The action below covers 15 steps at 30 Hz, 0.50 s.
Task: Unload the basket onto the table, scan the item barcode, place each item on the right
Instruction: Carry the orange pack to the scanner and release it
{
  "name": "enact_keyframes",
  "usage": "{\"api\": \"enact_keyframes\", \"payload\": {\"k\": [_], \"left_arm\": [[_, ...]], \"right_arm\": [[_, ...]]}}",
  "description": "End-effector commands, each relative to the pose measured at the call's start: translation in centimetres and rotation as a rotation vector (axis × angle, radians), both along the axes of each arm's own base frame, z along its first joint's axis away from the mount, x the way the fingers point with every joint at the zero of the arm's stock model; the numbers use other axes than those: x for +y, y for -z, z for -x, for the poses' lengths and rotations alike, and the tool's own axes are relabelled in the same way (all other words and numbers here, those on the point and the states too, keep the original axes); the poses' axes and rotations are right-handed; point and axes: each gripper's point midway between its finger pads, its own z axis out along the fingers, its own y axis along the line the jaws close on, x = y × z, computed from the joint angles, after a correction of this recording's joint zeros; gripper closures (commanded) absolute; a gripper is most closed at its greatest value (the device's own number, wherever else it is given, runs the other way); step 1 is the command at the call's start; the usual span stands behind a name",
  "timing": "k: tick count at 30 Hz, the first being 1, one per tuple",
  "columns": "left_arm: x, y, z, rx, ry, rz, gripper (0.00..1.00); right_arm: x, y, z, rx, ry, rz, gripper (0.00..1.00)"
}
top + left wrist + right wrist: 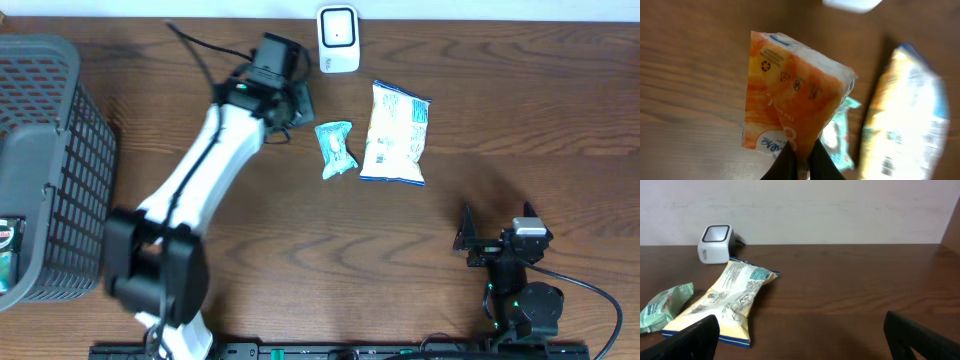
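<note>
Nearest you, at 5 o'clock on the counter [300,262], your right claw [800,330] stood spread as wide as it goes, with nothing between its fingers [695,336].

At 9 o'clock sat one grey mesh basket [60,150]. One green-labelled item [6,246] showed in its near left corner. The frame edge cut it off, so you could not tell what it was.

You had three packets outside the basket. One teal packet [335,148] and one larger yellow-and-white bag [396,133] lay flat just past the middle of the counter. They lay side by side, with the bag at 3 o'clock of the teal one.

The third was the orange packet [790,95], the item to scan. Your left claw [802,154] was clamped fully shut on its lower edge and held it up off the counter. From overhead the claw hid the packet.

The teal packet lay close by, at 4 o'clock of that claw, with the bag beyond it.

Farthest off, at 12 o'clock against the wall, stood one white scanner [338,40]. It was at about 1 o'clock of the left claw and apart from it.
</note>
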Motion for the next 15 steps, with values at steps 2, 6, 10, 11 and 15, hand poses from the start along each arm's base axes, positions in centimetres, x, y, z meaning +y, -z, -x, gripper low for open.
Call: {"api": "enact_keyframes", "payload": {"k": [2, 6, 10, 11, 15], "left_arm": [[-1.1, 5.2, -0.6, 0.062, -0.008, -0.062, 0.92], [-1.7, 6.9, -1.4, 0.057, -0.004, -0.059, 0.76], [-1.9, 6.7, -1.7, 0.043, -0.002, -0.05, 0.5], [-1.9, 6.5, -1.7, 0.039, -0.001, -0.048, 0.49], [-0.9, 1.6, -2.1, -0.048, 0.088, -0.083, 0.47]], "right_arm": [[-0.1, 0.1, 0.0, 0.0, 0.007, -0.01, 0.01], [-0.1, 0.1, 0.0, 0.0, 0.007, -0.01, 0.01], [-0.1, 0.1, 0.0, 0.0, 0.007, -0.01, 0.01], [-0.1, 0.1, 0.0, 0.0, 0.007, -0.01, 0.01], [-0.1, 0.1, 0.0, 0.0, 0.007, -0.01, 0.01]]}}
